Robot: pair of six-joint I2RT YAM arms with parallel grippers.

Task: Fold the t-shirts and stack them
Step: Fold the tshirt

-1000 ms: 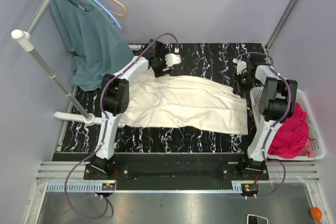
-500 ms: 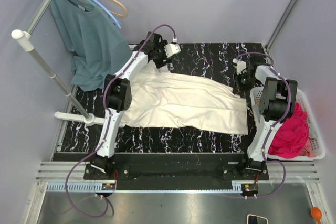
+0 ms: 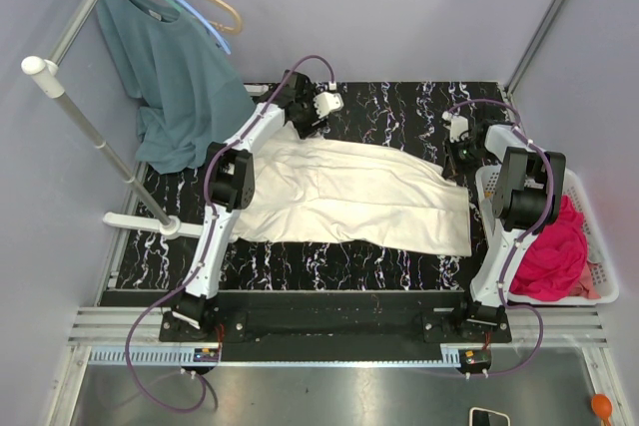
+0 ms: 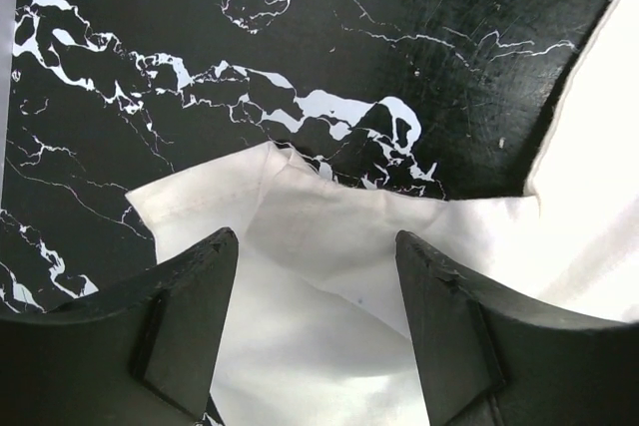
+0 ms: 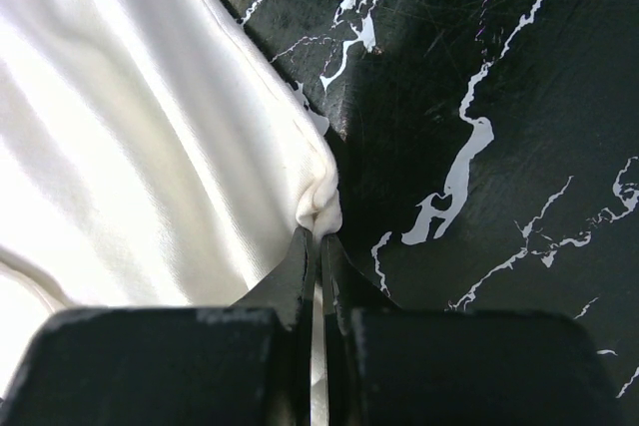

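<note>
A large cream t-shirt (image 3: 349, 197) lies spread across the black marbled table (image 3: 399, 112). My left gripper (image 3: 319, 110) hovers open over the shirt's far left corner. In the left wrist view its fingers (image 4: 190, 316) straddle that corner of the cream t-shirt (image 4: 329, 236) without pinching it. My right gripper (image 3: 461, 152) is shut on a bunched fold at the shirt's far right edge. The right wrist view shows that fold of the cream t-shirt (image 5: 321, 202) squeezed at the tips of the right gripper (image 5: 319, 238). A magenta t-shirt (image 3: 551, 251) lies crumpled in a basket.
The white basket (image 3: 599, 266) stands off the table's right edge beside the right arm. A teal shirt (image 3: 175, 77) hangs from a hanger on a metal rack (image 3: 90, 137) at the far left. Grey walls close in the back.
My left arm has stretched farther out, carrying its gripper a little beyond and to the right over the shirt's far left corner. The right arm and the shirt have not moved.
</note>
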